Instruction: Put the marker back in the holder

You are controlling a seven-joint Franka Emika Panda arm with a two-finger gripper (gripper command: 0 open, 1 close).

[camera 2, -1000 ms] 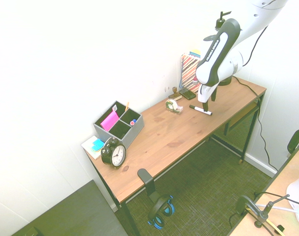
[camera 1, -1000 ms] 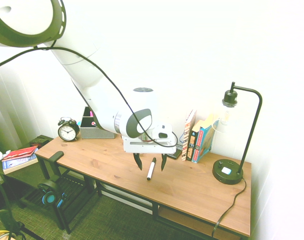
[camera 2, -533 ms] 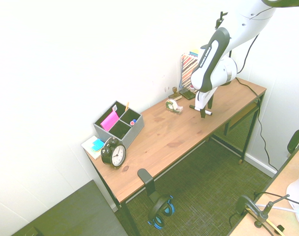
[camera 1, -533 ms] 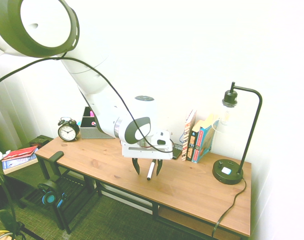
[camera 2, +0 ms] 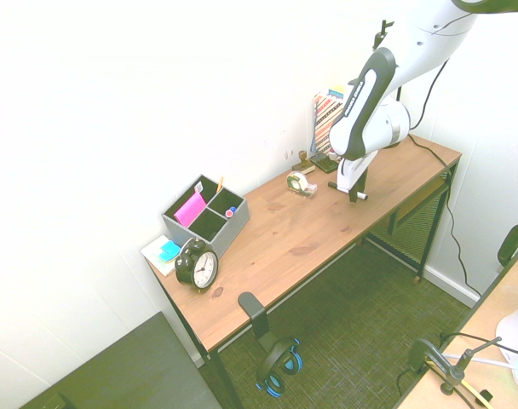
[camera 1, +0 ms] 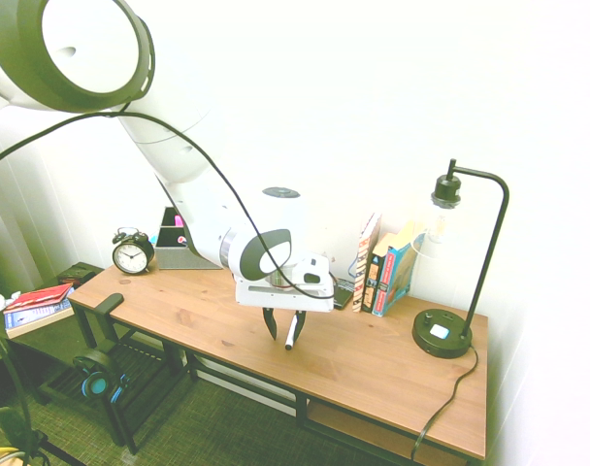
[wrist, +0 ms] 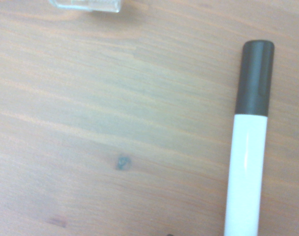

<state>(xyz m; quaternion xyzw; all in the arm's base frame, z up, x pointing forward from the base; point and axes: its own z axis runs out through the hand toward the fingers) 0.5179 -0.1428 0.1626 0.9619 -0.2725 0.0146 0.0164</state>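
Observation:
The marker, white-barrelled with a black cap, lies flat on the wooden desk near its middle. My gripper is down at the desk top with one finger on each side of the marker, and a gap still shows on the left side. The wrist view has the marker close up, lying on the wood. From the other side only the marker's end peeks out under the gripper. The grey holder stands at the desk's far end against the wall.
A black alarm clock stands beside the holder. A tape dispenser sits close to the gripper by the wall. Upright books and a black desk lamp stand at the other end.
The gripper has come down over the marker, and its fingers have drawn closer together around it. The marker has stayed where it lay.

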